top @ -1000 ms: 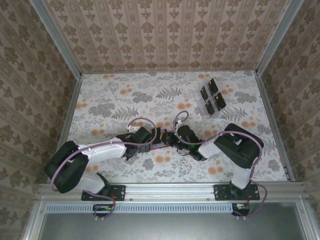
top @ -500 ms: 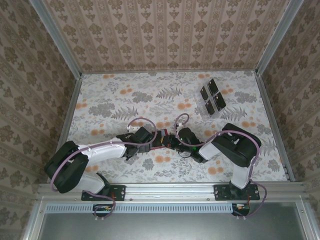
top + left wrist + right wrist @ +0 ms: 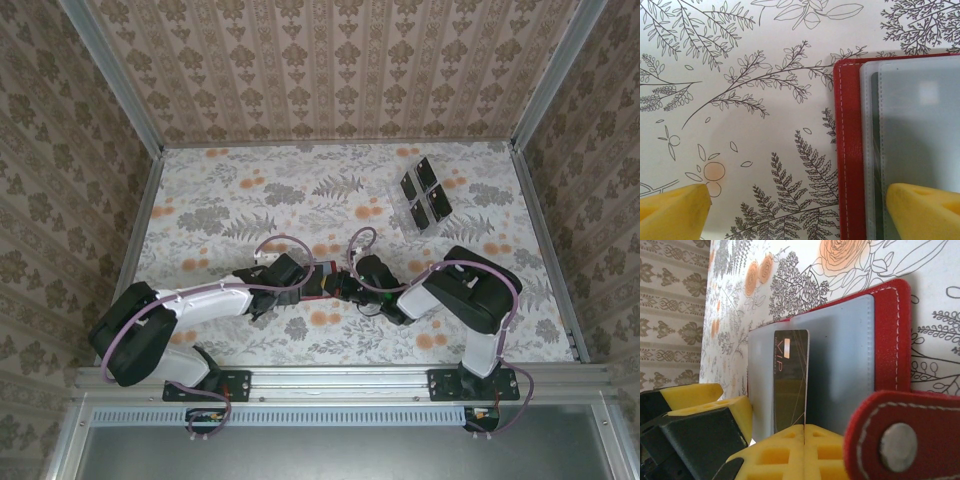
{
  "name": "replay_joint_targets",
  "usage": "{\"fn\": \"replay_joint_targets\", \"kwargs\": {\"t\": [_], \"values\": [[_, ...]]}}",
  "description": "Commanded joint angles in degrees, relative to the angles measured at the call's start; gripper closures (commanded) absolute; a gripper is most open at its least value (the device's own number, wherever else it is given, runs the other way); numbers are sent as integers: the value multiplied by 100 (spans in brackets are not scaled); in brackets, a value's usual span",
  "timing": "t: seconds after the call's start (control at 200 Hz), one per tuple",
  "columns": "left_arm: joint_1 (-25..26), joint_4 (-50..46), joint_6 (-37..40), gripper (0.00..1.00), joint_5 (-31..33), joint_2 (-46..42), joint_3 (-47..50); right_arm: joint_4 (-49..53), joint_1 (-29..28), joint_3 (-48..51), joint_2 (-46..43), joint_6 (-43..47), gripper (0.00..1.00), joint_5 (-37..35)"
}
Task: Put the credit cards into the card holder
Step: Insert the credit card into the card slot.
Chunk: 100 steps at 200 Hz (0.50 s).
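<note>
Credit card (image 3: 791, 375), a dark one, is not held by the right fingers (image 3: 775, 455), which are shut on nothing with their tips at its short bottom edge. In the right wrist view it stands long-ways, from the fingers at 6 o'clock up to 12 o'clock, flat against the grey pocket (image 3: 845, 355) of the open red card holder (image 3: 892, 335). I cannot tell if it is inside a slot yet. The left fingers (image 3: 922, 205) are spread wide, one over the pocket and one over the desk (image 3: 740, 125), holding nothing. I think the right arm must slide the card along its long side into the pocket. More credit cards (image 3: 425, 195) wait in the clear tray (image 3: 398, 212), at 1 o'clock from the holder, well apart.
</note>
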State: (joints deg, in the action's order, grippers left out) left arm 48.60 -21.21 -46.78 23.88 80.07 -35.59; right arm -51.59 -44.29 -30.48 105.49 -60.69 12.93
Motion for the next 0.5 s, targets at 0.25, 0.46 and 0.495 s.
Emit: {"fn": "replay_joint_targets", "kwargs": {"t": [0.25, 0.46, 0.495], "values": [[-48, -175, -51, 0, 73, -71, 88, 484, 33, -404, 301, 3, 100, 409], [-49, -160, -15, 0, 47, -71, 68, 582, 29, -609, 429, -21, 100, 507], [-44, -149, 0, 0, 45, -71, 58, 639, 33, -660, 448, -13, 100, 524]]}}
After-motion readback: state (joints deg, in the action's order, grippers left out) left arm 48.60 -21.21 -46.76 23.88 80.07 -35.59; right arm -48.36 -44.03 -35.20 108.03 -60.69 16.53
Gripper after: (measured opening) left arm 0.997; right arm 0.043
